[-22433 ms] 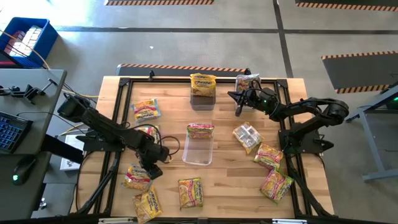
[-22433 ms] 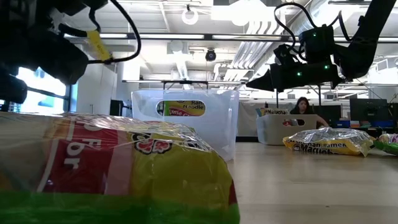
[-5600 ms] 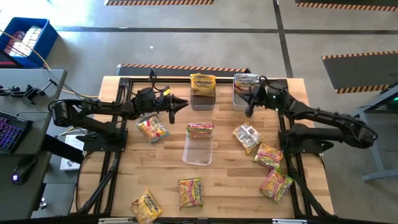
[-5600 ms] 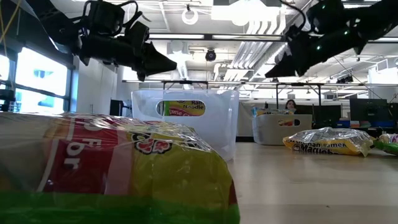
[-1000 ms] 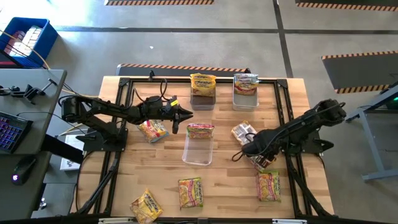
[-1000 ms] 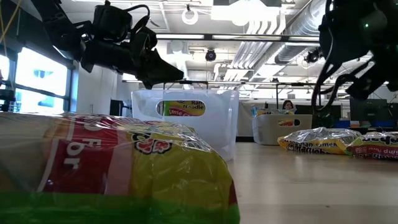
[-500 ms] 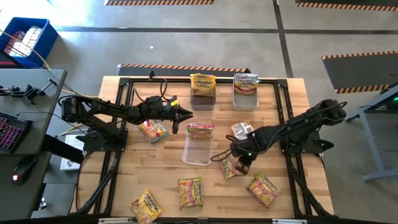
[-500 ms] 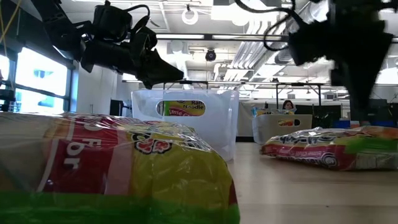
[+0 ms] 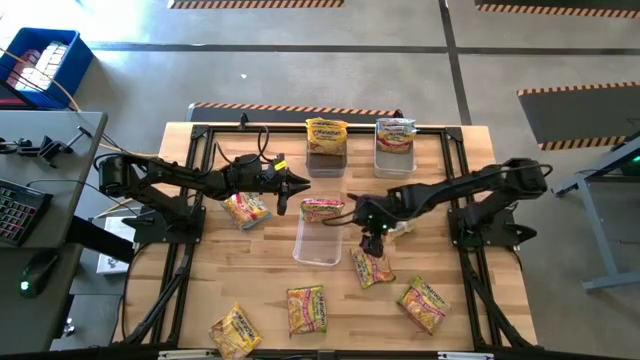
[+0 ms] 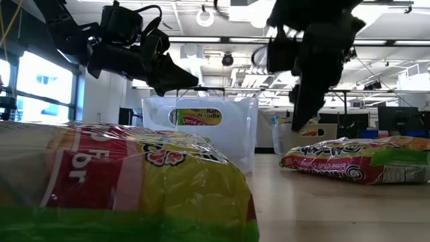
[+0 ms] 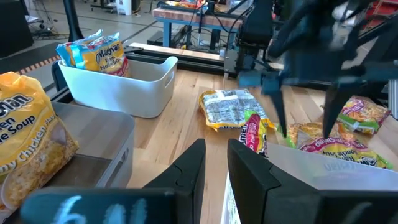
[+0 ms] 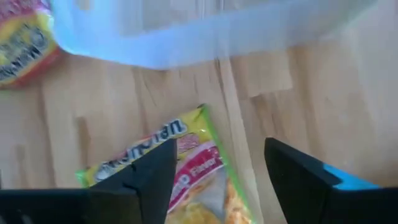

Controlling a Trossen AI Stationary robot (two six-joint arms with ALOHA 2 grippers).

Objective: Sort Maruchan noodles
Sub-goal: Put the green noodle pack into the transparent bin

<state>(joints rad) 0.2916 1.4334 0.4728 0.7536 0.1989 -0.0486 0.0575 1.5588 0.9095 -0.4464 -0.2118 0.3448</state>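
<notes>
Maruchan noodle packets lie scattered on the wooden table. A red-and-green packet lies flat just off the middle clear bin. My right gripper hangs open above it, fingers pointing down and clear of it; the right wrist view shows the packet below the spread fingers. My left gripper hovers level to the left of that bin's far end, its fingers almost together with nothing between them. One packet rests in the bin's far end.
Two bins at the far edge each hold a packet. Loose packets lie at left, near the front edge and at right. A silvery packet lies partly under my right arm.
My right gripper has come from the right-hand far bin to beside the middle bin, tipped down, and opened. The red-and-green packet came left with it and now lies flat on the table. A second packet at the right has slid and turned.
</notes>
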